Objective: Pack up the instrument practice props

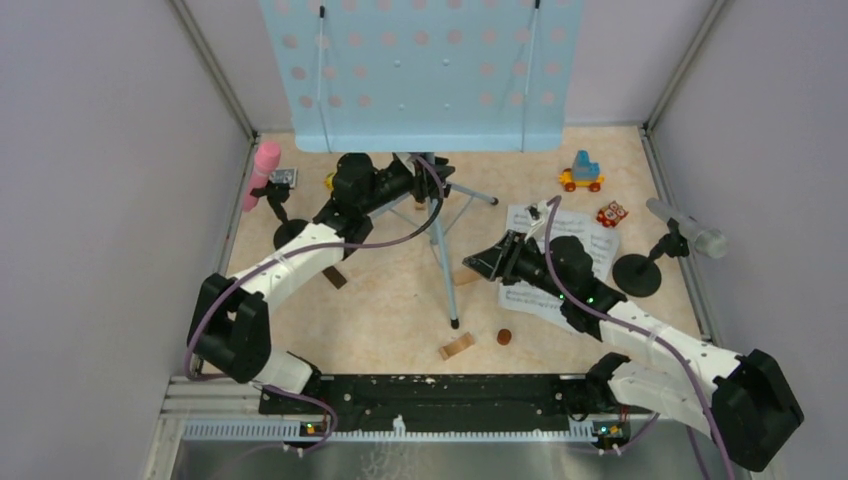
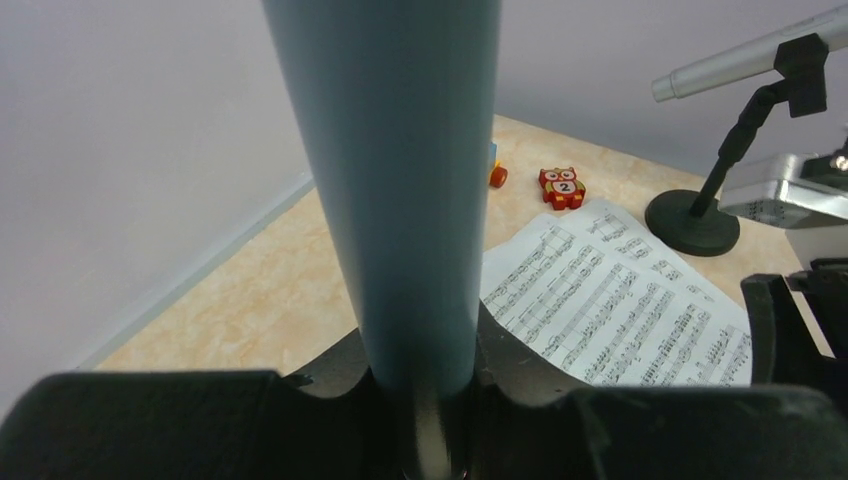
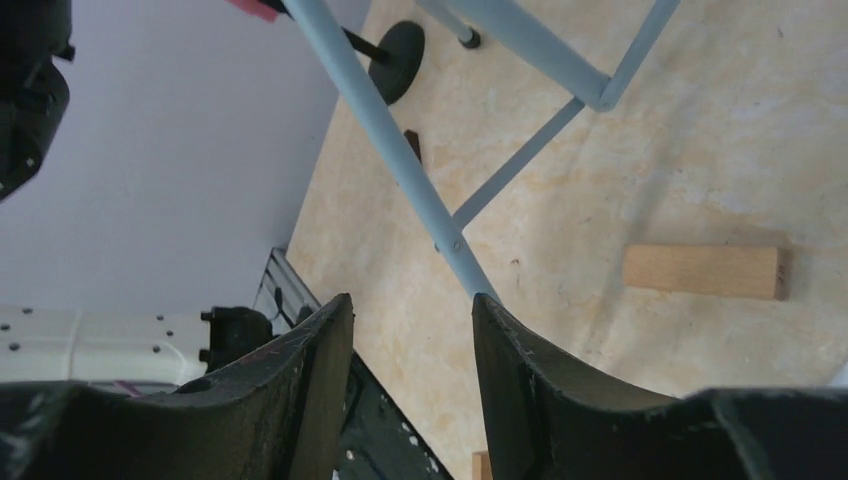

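Microphones (image 1: 263, 172) (image 1: 690, 228) two, holders (image 1: 290, 235) (image 1: 638, 273) two, rack (image 1: 420, 70) one

- music rack (image 1: 420, 70): pale blue, perforated, upright at 12 o'clock, with two thin wire page retainers down its face.
- tripod legs (image 1: 447, 262): grey-blue, spread open at table centre under the rack.
- sheet-music pages (image 1: 522, 218): white, printed, flat at 3 o'clock from the tripod, partly covered.
- pink microphone (image 1: 263, 172): tilted, clipped in the left mic holder (image 1: 289, 234) (black, round base), at 10 o'clock.
- silver microphone (image 1: 688, 228): tilted, in the right mic holder (image 1: 638, 273) (same type), at 3 o'clock, just beside the pages.
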{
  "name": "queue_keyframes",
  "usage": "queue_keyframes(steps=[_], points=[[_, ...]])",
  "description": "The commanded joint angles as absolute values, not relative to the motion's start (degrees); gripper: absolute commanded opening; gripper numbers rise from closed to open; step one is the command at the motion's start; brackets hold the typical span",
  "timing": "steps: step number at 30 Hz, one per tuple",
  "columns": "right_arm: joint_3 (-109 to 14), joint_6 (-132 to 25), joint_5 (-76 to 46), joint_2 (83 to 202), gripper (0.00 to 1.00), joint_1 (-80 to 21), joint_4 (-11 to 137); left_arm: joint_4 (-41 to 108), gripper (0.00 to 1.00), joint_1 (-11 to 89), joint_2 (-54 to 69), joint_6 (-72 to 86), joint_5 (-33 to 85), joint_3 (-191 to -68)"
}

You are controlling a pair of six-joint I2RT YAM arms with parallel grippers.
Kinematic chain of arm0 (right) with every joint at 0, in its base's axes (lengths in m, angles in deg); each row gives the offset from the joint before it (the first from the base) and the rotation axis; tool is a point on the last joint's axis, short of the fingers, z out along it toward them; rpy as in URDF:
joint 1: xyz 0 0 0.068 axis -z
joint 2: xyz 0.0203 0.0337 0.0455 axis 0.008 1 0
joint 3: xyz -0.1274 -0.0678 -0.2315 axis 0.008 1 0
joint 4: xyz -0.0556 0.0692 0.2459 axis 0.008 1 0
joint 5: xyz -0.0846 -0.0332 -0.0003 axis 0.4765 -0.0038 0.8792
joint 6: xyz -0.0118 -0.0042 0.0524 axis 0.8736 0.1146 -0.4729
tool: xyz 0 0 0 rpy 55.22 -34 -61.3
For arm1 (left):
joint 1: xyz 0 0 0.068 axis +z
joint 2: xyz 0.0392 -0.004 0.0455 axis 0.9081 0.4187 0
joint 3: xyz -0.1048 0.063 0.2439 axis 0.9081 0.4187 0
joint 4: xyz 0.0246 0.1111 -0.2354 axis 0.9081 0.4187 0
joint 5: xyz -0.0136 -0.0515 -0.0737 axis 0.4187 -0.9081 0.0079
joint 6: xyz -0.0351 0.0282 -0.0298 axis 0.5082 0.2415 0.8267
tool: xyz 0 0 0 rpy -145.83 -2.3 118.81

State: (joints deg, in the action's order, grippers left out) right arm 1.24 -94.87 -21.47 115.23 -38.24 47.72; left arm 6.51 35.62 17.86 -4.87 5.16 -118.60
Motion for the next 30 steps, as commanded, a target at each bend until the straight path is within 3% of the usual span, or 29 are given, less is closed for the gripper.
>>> queue_keyframes(steps=[1, 10, 15, 18, 30], points=[[-0.4, -98.8, -13.8, 117.0, 0.47, -38.9, 36.0, 14.0, 0.0, 34.6, 14.3, -11.0, 0.0, -114.7], [-10.1, -96.3, -8.4, 123.4, 0.49, -38.5, 39.1, 9.6, 0.0, 35.2, 12.3, -11.2, 0.4, -109.5], [-18.6, -100.1, -24.3, 133.0, 0.48, -31.5, 41.0, 9.8, 0.0, 35.2, 12.9, -9.9, 0.6, -110.7], [-20.1, -104.5, -33.3, 137.8, 0.42, -27.2, 35.5, 7.6, 0.0, 35.4, 13.8, -7.4, 0.0, -110.3], [-24.9, -109.4, -42.0, 143.5, 0.47, -26.3, 28.1, 3.7, 0.0, 36.4, 15.7, -2.3, -3.6, -110.2]])
